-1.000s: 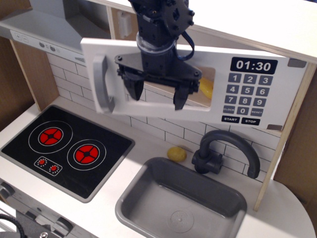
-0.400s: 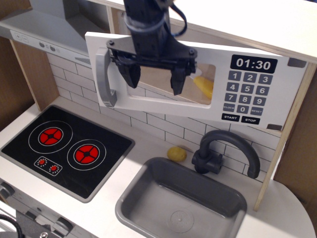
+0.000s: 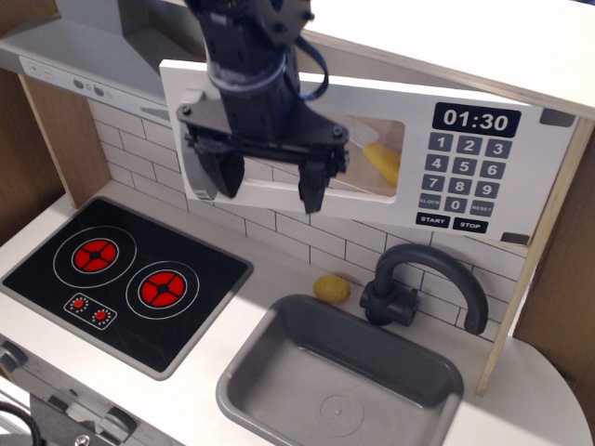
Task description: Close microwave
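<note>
The toy microwave hangs under the top shelf, with a black keypad and a 01:30 display on its right. Its white door is partly open. A yellow item shows through the window. My gripper is open and empty, fingers pointing down, in front of the door's left half. Its left finger covers part of the grey bar handle. I cannot tell whether it touches the door.
A grey range hood is at the upper left. A black stove top with two red burners lies below. A grey sink and dark faucet are at the front right. A yellow item lies on the counter.
The door is still partly open. My gripper has moved left and slightly up, staying open.
</note>
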Controlling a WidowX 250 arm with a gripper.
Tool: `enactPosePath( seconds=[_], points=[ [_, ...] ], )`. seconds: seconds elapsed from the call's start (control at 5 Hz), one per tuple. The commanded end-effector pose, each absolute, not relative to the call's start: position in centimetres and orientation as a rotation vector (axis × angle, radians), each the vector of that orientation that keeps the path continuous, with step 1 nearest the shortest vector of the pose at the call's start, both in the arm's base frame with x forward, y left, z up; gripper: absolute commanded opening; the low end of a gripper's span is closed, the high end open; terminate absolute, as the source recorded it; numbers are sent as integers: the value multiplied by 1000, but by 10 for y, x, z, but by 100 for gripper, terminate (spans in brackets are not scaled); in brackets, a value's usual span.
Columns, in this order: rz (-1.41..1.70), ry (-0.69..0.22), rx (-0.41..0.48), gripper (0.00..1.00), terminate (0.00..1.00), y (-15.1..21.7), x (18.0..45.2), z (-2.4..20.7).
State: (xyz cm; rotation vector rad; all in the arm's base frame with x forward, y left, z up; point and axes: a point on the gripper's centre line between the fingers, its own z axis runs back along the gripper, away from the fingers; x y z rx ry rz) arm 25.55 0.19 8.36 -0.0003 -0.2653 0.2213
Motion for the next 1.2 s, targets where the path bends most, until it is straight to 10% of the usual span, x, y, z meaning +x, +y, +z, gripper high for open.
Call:
enactPosePath(
  seconds=[0.0,1.0],
  points=[
    [280,-245,43,100,0,10,273,57],
    [111,-449,-32,100,0,40,344,72]
  ],
)
